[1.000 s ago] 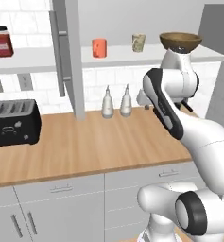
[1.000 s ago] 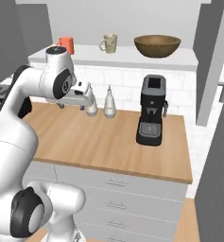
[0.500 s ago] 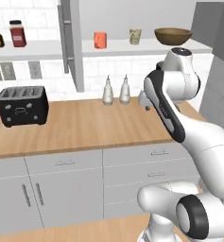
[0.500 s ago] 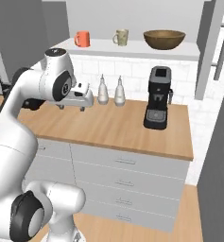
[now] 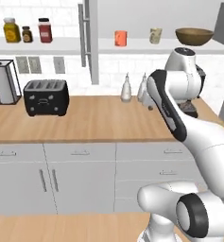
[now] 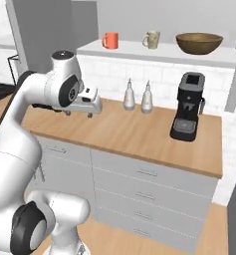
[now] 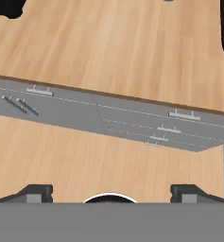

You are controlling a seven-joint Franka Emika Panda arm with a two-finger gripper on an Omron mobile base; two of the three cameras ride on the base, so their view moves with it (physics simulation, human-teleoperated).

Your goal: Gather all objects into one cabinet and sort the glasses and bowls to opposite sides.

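Note:
An orange-red cup (image 5: 120, 38) (image 6: 110, 40), a beige speckled tumbler (image 5: 155, 35) (image 6: 151, 39) and a wide brown wooden bowl (image 5: 194, 36) (image 6: 199, 43) stand in a row on the cabinet's white shelf (image 5: 137, 46) (image 6: 139, 50), the bowl at the right end. The grey cabinet door (image 5: 93, 42) with its long bar handle stands open left of the cup. My gripper (image 6: 80, 114) (image 7: 111, 194) hangs over the floor in front of the wooden counter, well below the shelf. It points down, open, with nothing between its fingers.
Two white bottles (image 5: 126, 89) (image 6: 129, 95) stand at the counter's back. To their right is a black coffee machine (image 6: 188, 107). A black toaster (image 5: 46, 97) and a paper-towel holder (image 5: 4, 82) stand at the left, with jars (image 5: 45, 30) above. Below are grey drawers (image 7: 175, 124).
The whole picture has shifted and widened: the base has driven back from the counter. The arm keeps its pose, and the cup, tumbler and bowl stay in place on the shelf.

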